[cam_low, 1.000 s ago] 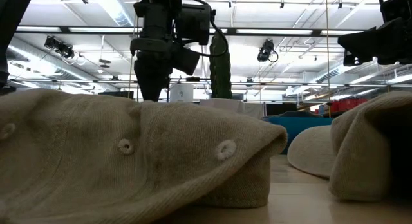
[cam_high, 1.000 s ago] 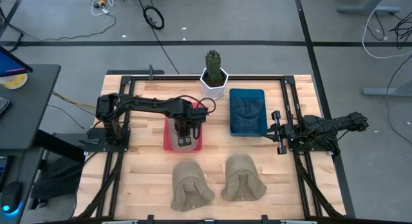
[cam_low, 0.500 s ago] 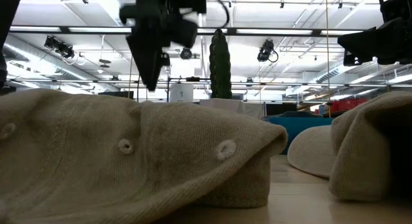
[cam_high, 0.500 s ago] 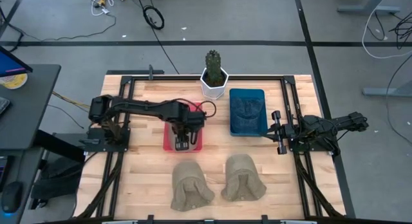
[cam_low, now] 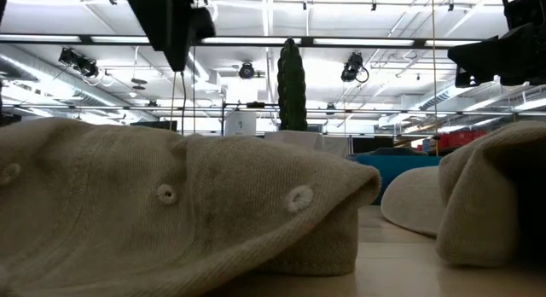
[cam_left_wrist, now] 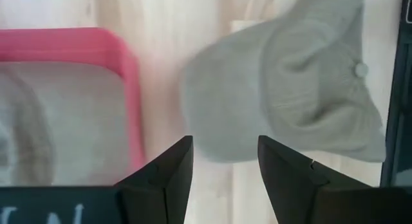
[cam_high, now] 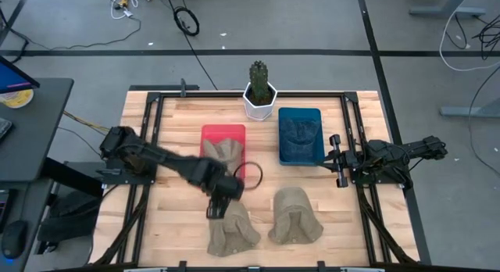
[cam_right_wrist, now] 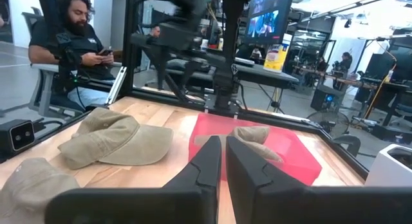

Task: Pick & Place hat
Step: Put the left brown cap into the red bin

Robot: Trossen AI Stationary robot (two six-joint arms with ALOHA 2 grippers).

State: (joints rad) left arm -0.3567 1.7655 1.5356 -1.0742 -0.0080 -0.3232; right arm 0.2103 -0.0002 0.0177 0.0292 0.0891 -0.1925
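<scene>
Wooden tabletop [cam_high: 172, 225] in a black frame, grey floor around. One tan hat [cam_high: 225, 152] lies in the pink tray [cam_high: 209, 134]. Two more hats rest on the near boards: left hat [cam_high: 231, 229], right hat [cam_high: 294, 217], just apart. Left pincer [cam_high: 218, 200] hangs over the left hat's far edge, fingers spread, empty. Right pincer [cam_high: 337, 160] waits at the right rail, fingers together, empty. Potted cactus [cam_high: 259, 88] and blue tray [cam_high: 301, 135] behind.

a potted cactus [cam_high: 259, 88] stands at the table's [cam_high: 176, 123] far edge, a seated person [cam_right_wrist: 67, 47] off to the near left.
</scene>
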